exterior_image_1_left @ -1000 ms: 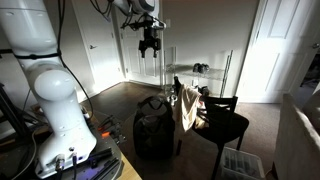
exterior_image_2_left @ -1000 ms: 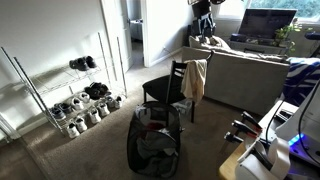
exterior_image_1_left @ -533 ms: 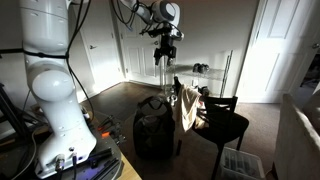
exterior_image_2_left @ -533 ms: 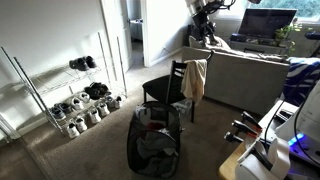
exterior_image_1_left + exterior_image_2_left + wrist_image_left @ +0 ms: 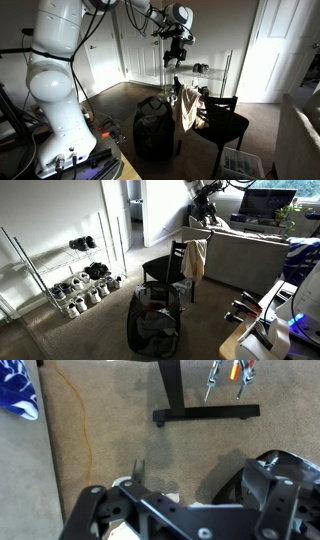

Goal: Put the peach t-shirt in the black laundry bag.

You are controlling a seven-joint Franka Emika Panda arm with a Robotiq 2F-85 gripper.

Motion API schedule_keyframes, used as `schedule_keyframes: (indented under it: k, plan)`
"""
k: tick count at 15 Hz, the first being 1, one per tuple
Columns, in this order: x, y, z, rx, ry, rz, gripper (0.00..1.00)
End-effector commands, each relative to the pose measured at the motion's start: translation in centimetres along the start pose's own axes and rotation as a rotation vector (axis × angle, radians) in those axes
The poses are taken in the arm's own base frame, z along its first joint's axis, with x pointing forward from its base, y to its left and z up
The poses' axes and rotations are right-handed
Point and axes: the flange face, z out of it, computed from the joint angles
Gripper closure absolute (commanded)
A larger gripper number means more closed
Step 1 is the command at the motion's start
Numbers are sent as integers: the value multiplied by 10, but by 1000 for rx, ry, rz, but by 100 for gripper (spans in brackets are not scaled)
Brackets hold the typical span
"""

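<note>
Peach t-shirt (image 5: 187, 112) draped over chair (image 5: 232, 125) back | tool (image 5: 176, 60) well above it, not touching | jaws apart

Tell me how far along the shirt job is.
Nothing done yet: the peach t-shirt hangs on the back of the black chair. In hand: nothing; the gripper is open, high up. Left: grasp the shirt, carry it to the black laundry bag, drop it in.
</note>
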Motion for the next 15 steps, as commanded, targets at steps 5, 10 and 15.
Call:
schedule_keyframes:
  k: [5,10,15]
  plan:
    - [80,30,27,91,36,160,0]
    - [106,31,50,163,-50,128,0]
    - [113,29,40,186,-27,129,0]
